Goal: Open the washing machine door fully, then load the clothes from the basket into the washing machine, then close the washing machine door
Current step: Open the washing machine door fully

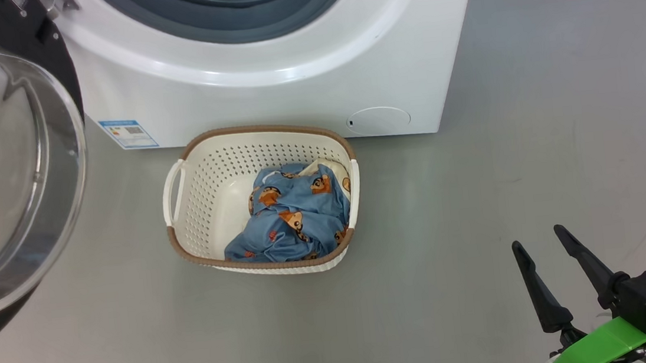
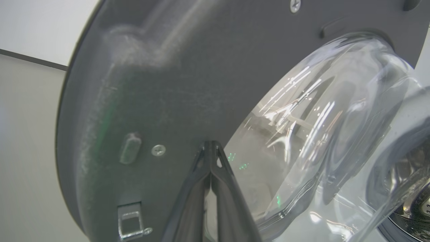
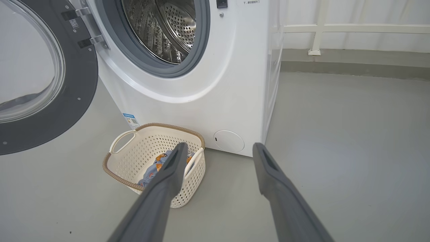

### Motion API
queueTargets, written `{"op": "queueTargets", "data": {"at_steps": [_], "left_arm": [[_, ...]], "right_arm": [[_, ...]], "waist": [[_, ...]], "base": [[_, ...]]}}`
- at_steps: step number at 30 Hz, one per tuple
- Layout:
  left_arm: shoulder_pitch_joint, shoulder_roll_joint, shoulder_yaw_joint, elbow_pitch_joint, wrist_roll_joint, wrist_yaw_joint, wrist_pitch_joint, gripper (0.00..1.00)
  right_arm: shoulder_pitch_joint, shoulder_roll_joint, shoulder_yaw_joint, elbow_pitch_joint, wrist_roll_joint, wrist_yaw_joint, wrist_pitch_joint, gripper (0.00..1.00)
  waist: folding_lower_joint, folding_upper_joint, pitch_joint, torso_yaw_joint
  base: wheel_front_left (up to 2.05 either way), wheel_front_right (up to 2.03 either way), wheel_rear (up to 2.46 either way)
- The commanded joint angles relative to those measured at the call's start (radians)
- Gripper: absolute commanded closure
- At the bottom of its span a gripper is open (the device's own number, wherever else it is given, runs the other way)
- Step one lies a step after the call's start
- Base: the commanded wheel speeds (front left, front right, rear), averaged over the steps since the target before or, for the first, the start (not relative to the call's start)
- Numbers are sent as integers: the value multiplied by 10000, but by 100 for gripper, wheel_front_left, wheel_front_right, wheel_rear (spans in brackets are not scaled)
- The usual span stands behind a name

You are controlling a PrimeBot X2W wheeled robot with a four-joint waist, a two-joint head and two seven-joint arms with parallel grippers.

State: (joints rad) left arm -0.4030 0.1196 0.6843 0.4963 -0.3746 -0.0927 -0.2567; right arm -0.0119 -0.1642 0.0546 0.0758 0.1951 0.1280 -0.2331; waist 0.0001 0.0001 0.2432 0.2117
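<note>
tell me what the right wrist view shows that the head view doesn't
Right wrist view: the drum's perforated inside, the machine's side panel and a white railing. Head view: the green mount behind the right end effector, plus cream cloth among the clothes. Both: the open washing machine door, the washing machine, the basket and that end effector, open.

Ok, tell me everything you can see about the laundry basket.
The basket is small, cream-white plastic, rectangular with rounded corners, perforated walls, a brown braided rim and a white handle on either side. It stands upright on the grey floor, close in front of the washing machine. The blue bear-print clothes lie bunched in its right part; the left part shows bare bottom.
</note>
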Motion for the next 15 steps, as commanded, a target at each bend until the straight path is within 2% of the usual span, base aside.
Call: {"op": "queueTargets", "data": {"at_steps": [1,11,15], "left_arm": [[-297,672,366,-95,172,-65,-51,100],[-820,801,1045,391,767,-221,-51,100],[-796,648,1202,142,950,-293,-51,100]], "right_arm": [[-191,-98,239,-288,138,27,10,0],[-240,-108,276,-352,185,27,61,0],[-249,-51,282,-317,195,27,44,0]], "waist": [[-1,-1,120,-37],[-1,-1,174,-99],[-1,-1,85,-82]], "base": [[0,0,0],[0,0,0],[0,0,0]]}}
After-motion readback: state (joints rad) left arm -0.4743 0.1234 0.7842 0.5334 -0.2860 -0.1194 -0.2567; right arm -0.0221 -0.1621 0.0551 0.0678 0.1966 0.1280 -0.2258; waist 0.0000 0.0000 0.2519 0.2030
